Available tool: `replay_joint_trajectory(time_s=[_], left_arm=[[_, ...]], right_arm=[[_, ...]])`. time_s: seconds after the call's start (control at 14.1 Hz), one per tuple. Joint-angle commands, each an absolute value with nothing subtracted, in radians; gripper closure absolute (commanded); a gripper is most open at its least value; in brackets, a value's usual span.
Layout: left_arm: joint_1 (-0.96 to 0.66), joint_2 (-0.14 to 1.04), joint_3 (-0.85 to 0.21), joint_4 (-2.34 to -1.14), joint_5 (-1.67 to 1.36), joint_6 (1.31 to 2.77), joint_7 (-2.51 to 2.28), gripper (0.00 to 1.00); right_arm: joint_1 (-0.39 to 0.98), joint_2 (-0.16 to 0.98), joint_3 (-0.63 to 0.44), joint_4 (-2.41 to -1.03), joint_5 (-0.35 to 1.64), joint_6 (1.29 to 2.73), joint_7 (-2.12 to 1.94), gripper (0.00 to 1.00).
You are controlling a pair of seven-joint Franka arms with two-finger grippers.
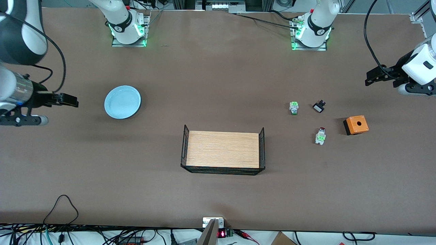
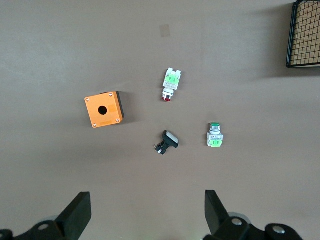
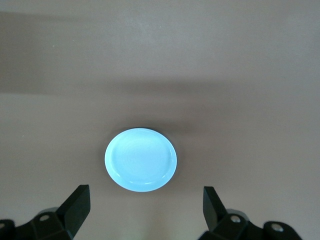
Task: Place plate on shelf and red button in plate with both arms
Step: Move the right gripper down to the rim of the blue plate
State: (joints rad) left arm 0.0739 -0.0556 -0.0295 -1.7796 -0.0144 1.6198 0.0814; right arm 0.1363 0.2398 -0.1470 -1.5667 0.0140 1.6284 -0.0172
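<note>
The pale blue plate [image 1: 122, 102] [image 3: 140, 159] lies flat toward the right arm's end of the table. My right gripper [image 1: 69, 100] [image 3: 145, 210] hangs open and empty over bare table beside it, closer to the table's end. The red button [image 1: 320, 136] [image 2: 171, 83], a white body with a green block and a red cap, lies on its side toward the left arm's end. My left gripper [image 1: 371, 78] [image 2: 147, 215] hovers open over bare table past the button parts, holding nothing.
A wire basket [image 1: 185, 146] [image 2: 305, 35] with a wooden floor stands mid-table. Around the red button lie a green-capped unit [image 1: 294, 108] [image 2: 215, 136], a small black part [image 1: 319, 107] [image 2: 167, 142] and an orange box with a hole [image 1: 356, 125] [image 2: 103, 109].
</note>
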Motion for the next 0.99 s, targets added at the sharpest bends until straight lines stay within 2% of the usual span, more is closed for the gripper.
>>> replay_joint_trajectory(time_s=[0.0,0.35,0.64,0.92], left_arm=[[0.078,-0.048,-0.028,-1.761,-0.026,1.601,0.083,0.00],[0.084,-0.048,-0.029,-1.759,-0.026,1.601,0.084,0.00],[0.084,-0.048,-0.029,-1.761,-0.028,1.601,0.084,0.00],[0.086,-0.048,-0.029,-1.761,-0.026,1.601,0.084,0.00]], right_arm=[[0.146,0.224,-0.150,-1.696,-0.002,1.747,-0.005,0.00],[0.135,0.201,-0.150,-1.929,0.008,1.916,0.023,0.00],[0.100,0.167,-0.149,-2.146,0.014,2.119,0.026,0.00],[0.078,0.173,-0.149,-2.262,0.014,2.258,0.073,0.00]])
